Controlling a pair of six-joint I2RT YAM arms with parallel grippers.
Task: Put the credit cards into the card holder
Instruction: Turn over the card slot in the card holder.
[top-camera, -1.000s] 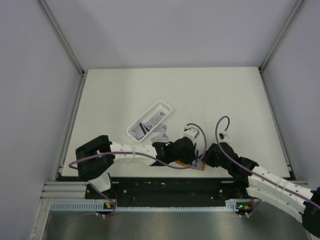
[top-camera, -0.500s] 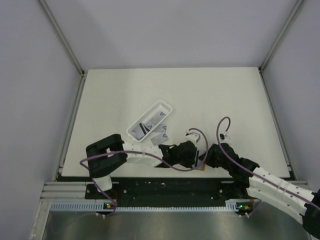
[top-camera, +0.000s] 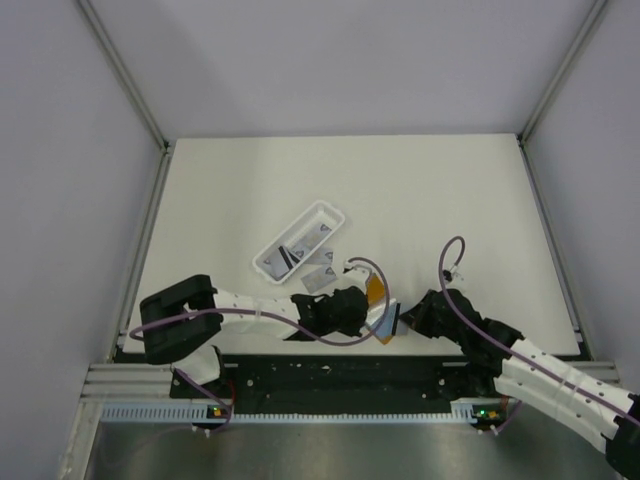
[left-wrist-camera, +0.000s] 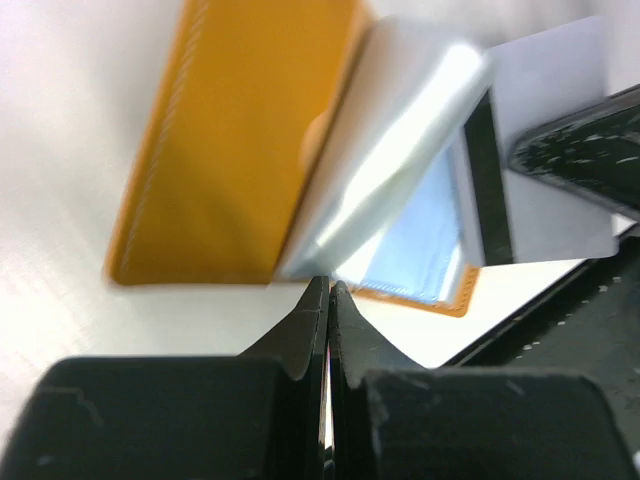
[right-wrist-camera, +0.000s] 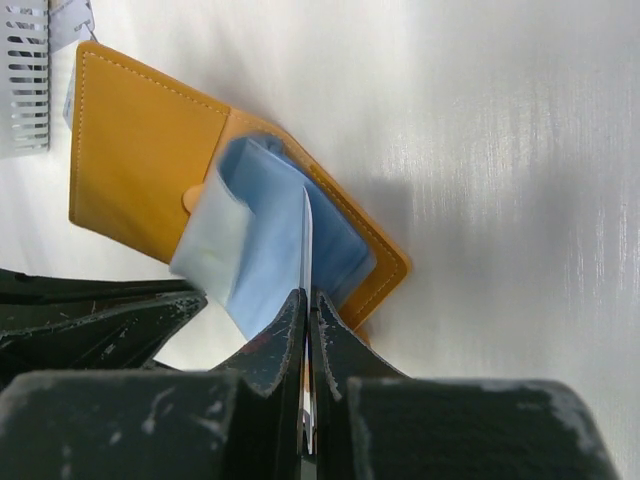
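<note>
The orange-tan card holder (top-camera: 375, 291) lies open near the table's front edge. It also shows in the left wrist view (left-wrist-camera: 230, 140) and the right wrist view (right-wrist-camera: 140, 150). My left gripper (top-camera: 366, 312) (left-wrist-camera: 328, 288) is shut at the edge of the holder's pale inner flap (left-wrist-camera: 380, 170), not holding it. My right gripper (top-camera: 402, 322) (right-wrist-camera: 306, 295) is shut on a white credit card (right-wrist-camera: 305, 240) with a black stripe (left-wrist-camera: 490, 180). The card's front edge is in the pale blue-grey inside of the holder.
A long white tray (top-camera: 325, 212) with more cards in it lies behind and to the left of the holder. Two or three loose cards (top-camera: 320, 268) lie beside the tray. The black front rail (top-camera: 330, 370) runs just below the grippers.
The left gripper has drawn back to the left and the holder has swung open, its orange cover now standing up behind it. The right gripper with its card has stayed in place.
</note>
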